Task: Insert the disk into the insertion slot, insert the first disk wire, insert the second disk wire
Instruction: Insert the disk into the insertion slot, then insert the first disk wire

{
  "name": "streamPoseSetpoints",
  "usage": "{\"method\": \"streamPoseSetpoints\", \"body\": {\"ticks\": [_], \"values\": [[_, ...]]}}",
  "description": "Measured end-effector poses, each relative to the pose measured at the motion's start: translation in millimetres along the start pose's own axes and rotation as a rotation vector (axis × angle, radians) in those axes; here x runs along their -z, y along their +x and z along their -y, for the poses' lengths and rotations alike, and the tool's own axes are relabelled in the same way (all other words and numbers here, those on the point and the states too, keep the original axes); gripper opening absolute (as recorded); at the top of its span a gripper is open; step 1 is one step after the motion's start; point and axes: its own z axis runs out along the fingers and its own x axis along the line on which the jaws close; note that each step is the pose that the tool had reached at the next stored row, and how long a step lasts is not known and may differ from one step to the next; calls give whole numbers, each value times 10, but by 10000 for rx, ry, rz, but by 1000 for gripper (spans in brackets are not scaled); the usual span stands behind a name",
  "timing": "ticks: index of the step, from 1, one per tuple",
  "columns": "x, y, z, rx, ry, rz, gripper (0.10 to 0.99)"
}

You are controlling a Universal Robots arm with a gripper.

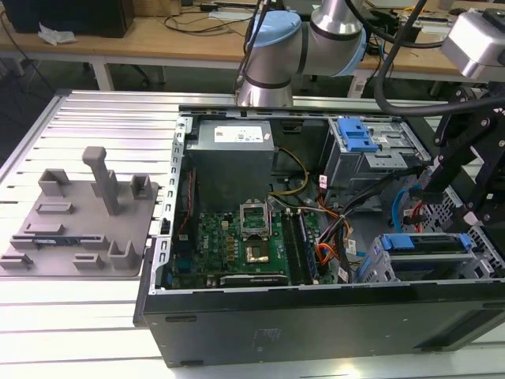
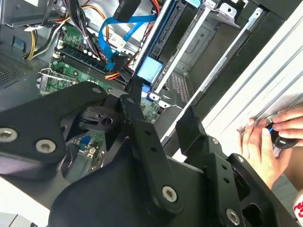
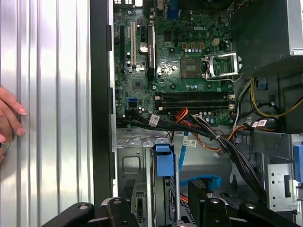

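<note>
Now jaws spread, empty, over drive cage (image 3: 132,163); blue latch (image 3: 164,161), wire bundle (image 3: 208,130) near; hand (image 3: 9,118) on table (image 3: 47,71).

Exterior view: bright, even overhead light with soft shadows only and a mild sheen on the slatted table (image 1: 71,316). The inside of the computer case (image 1: 316,332) is dimmer and its black outer wall is nearly featureless. Second wrist view: the table slats blow out to white, the gripper (image 2: 161,109) housing is an underexposed black mass with small highlights on its screws, and straight edges lean hard with the camera tilt. First wrist view: streaky glare runs down the slats, the motherboard (image 3: 180,61) is evenly lit, and the power supply box (image 3: 265,33) is in deep shadow.
</note>
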Motion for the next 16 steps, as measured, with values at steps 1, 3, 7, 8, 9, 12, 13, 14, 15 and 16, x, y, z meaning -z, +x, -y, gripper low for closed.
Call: {"method": "streamPoseSetpoints", "body": {"ticks": [1,3,7,8,9,12,13,14,15,16], "values": [[0,0,0,0,0,0,561],[-1,0,0,1,0,1,561],[-6,0,1,0,0,0,561],[-6,0,1,0,0,0,561],[-6,0,1,0,0,1,561],[-7,0,1,0,0,0,561],[-7,0,1,0,0,0,561],[-7,0,1,-1,0,0,561],[-8,0,1,0,0,1,561],[-8,1,1,0,0,1,561]]}}
